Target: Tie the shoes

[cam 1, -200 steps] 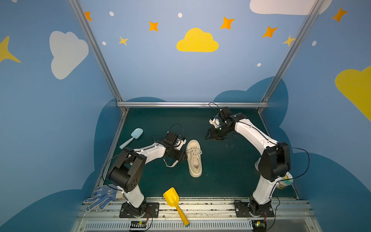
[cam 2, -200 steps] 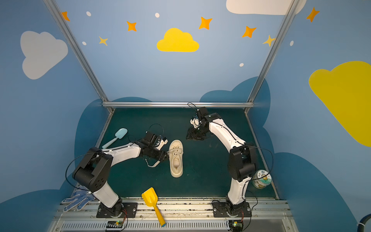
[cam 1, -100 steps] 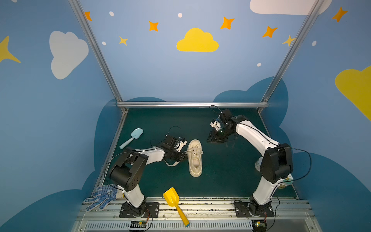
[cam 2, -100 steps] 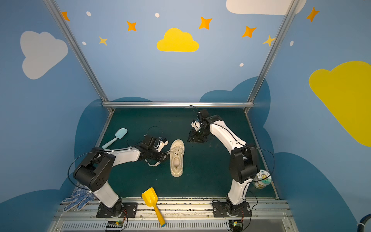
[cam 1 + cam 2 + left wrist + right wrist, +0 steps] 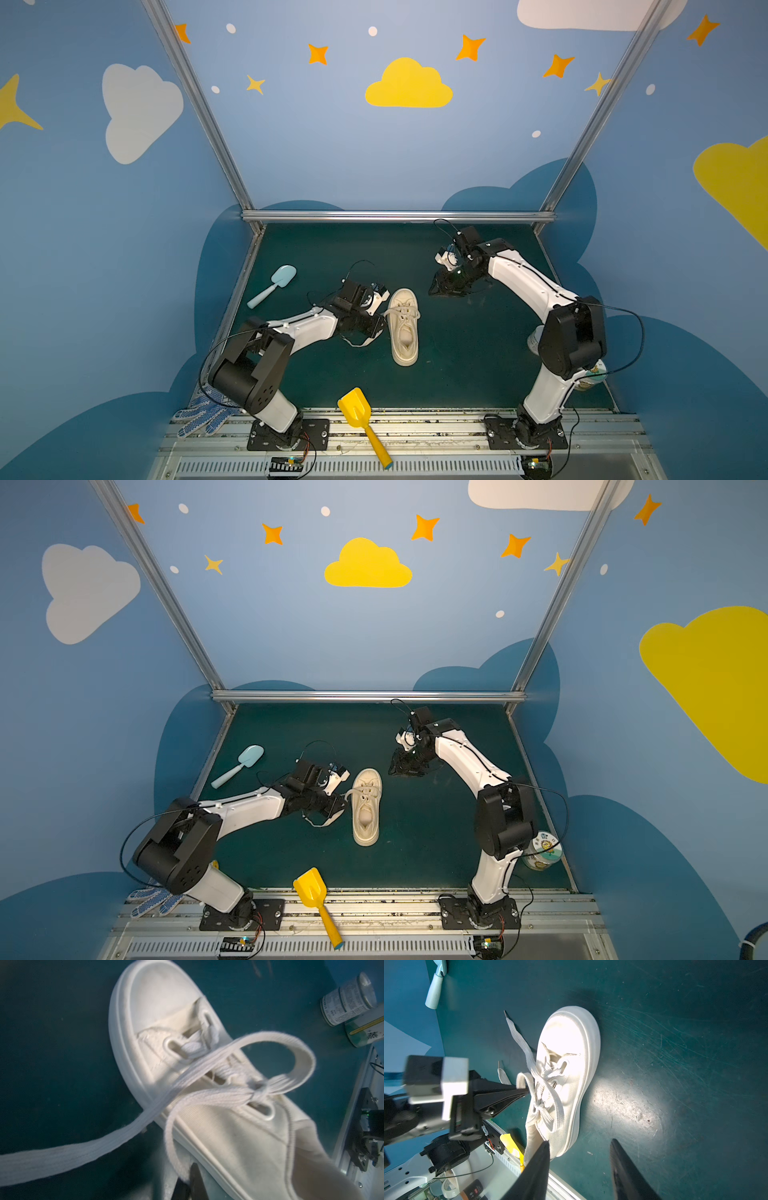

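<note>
Shoe (image 5: 404, 328) sits mid-desk (image 5: 478, 374), sole down, toe toward the back wall.

Change: left fingers (image 5: 500, 1093) are now closed; a second ago they stood apart beside the shoe. They pinch the lace loop (image 5: 522, 1080) on the shoe's left side, just off the knot (image 5: 539, 1105). The right arm has eased a little toward the shoe from the far side. Right fingers (image 5: 537, 1167) are spread, empty and clear of the shoe.

Reading: one loop of the bow is secured. The second loop (image 5: 556, 1113) lies slack over the upper, ungripped. The likely next step is for the right arm to take it, then both pull outward to cinch. The knot looks loose, so the tie is not finished.

Hard to make out:
- In both top views the left wrist covers the pinch point; only a lace strand (image 5: 357, 343) shows beneath the arm.
- The left wrist view is blurred and cuts the fingers off at the frame edge, so contact is not sharp there.
- In the top views the right fingers read as a dark mass, with no gap visible.
- A can (image 5: 542, 852) is partly hidden behind the right arm.
</note>
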Tool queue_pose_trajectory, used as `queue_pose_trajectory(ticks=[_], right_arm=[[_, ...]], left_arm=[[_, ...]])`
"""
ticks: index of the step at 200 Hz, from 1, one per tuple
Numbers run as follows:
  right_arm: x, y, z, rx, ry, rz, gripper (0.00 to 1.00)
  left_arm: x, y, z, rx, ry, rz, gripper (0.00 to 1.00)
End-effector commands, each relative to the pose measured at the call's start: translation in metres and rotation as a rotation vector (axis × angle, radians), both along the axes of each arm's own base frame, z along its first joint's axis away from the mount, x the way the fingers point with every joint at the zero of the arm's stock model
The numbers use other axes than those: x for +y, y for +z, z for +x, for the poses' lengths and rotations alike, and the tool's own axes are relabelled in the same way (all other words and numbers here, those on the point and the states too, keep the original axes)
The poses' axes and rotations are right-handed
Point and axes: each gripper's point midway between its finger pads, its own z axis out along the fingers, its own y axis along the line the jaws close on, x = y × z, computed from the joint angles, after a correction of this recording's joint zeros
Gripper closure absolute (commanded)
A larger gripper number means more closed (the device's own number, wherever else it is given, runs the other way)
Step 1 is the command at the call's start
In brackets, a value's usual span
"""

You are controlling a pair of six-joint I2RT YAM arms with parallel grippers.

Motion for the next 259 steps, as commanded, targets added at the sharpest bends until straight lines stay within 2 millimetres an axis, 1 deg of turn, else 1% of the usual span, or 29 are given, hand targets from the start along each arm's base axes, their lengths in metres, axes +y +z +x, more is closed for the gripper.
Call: queue_pose_trajectory(ticks=[1, 22, 57, 79, 93, 113, 126, 135, 162, 176, 210, 240, 259], right_arm=[[0.002, 0.011, -0.004, -0.018, 0.009, 0.036, 0.53], [0.007, 0.012, -0.004, -0.028, 0.024, 0.077, 0.53], [0.027, 0.024, -0.006, -0.096, 0.090, 0.240, 0.53], [0.030, 0.025, -0.007, -0.153, 0.108, 0.298, 0.53], [0.030, 0.022, -0.008, -0.168, 0.106, 0.330, 0.53], [0.032, 0.022, -0.007, -0.181, 0.109, 0.422, 0.54], [0.037, 0.023, -0.008, -0.205, 0.138, 0.472, 0.55], [0.039, 0.022, -0.008, -0.240, 0.161, 0.490, 0.55], [0.040, 0.017, -0.007, -0.321, 0.211, 0.481, 0.58], [0.043, 0.014, -0.009, -0.336, 0.242, 0.480, 0.60], [0.062, 0.009, -0.021, -0.372, 0.351, 0.493, 0.62], [0.077, 0.001, -0.028, -0.411, 0.419, 0.482, 0.64], [0.084, -0.002, -0.029, -0.411, 0.439, 0.487, 0.65]], left_arm=[[-0.005, 0.023, 0.004, -0.014, -0.009, 0.001, 0.93], [-0.015, 0.034, 0.007, 0.006, -0.025, 0.002, 0.94], [-0.036, 0.047, 0.012, 0.006, -0.065, 0.015, 0.96], [-0.045, 0.057, 0.015, -0.010, -0.085, 0.007, 0.96], [-0.050, 0.063, 0.017, -0.012, -0.098, 0.006, 0.96], [-0.054, 0.069, 0.017, 0.001, -0.117, -0.001, 0.96], [-0.054, 0.070, 0.014, 0.015, -0.127, 0.007, 0.96], [-0.049, 0.067, 0.013, 0.031, -0.120, 0.027, 0.96], [-0.036, 0.059, 0.005, 0.106, -0.115, 0.051, 0.96], [-0.035, 0.058, -0.001, 0.106, -0.132, 0.041, 0.97], [-0.035, 0.065, -0.006, 0.105, -0.146, -0.025, 0.96], [-0.024, 0.063, -0.007, 0.139, -0.131, -0.017, 0.97], [-0.021, 0.068, -0.007, 0.128, -0.133, -0.043, 0.97]])
